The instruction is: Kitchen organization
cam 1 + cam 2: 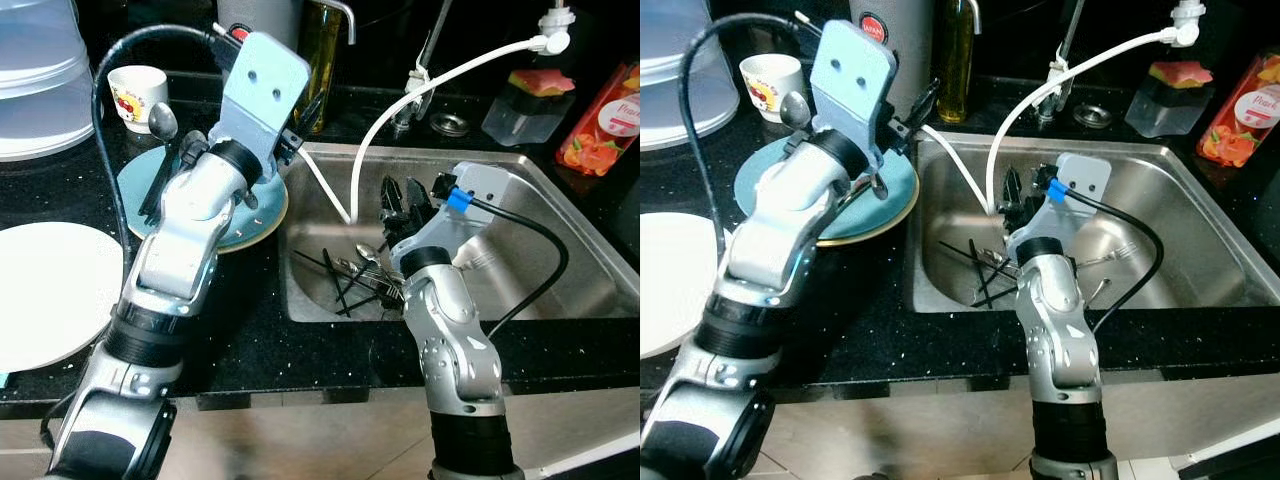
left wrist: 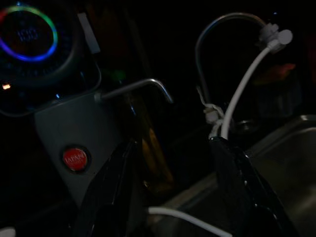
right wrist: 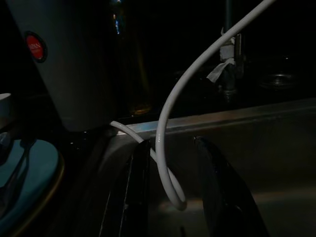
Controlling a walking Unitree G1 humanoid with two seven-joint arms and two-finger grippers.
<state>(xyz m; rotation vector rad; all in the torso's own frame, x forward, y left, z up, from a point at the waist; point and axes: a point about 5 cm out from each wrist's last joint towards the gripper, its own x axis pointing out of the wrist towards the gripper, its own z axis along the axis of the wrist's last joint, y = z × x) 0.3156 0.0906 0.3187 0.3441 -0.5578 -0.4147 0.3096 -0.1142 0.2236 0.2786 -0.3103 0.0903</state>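
Note:
A teal plate (image 1: pixel 255 218) on a yellow-rimmed one lies on the black counter left of the steel sink (image 1: pixel 560 200). A metal spoon (image 1: pixel 163 122) and dark utensils rest on the plate. My left gripper (image 1: pixel 292 138) hovers open over the plate's right edge by the sink's corner, its fingers (image 2: pixel 116 177) apart with nothing between them. In the sink lie black chopsticks and spoons (image 1: pixel 358 270). My right gripper (image 1: pixel 405 196) hangs open high above them, beside a white hose (image 3: pixel 165 148) that loops down into the basin.
A white plate (image 1: pixel 45 290) sits at the front left, with a printed cup (image 1: pixel 138 95) and a clear container (image 1: pixel 35 80) behind it. An oil bottle (image 1: pixel 322 60), a grey flask (image 1: pixel 890 45), the tap (image 1: pixel 430 60), a sponge holder (image 1: pixel 528 100) and an orange packet (image 1: pixel 603 120) line the back.

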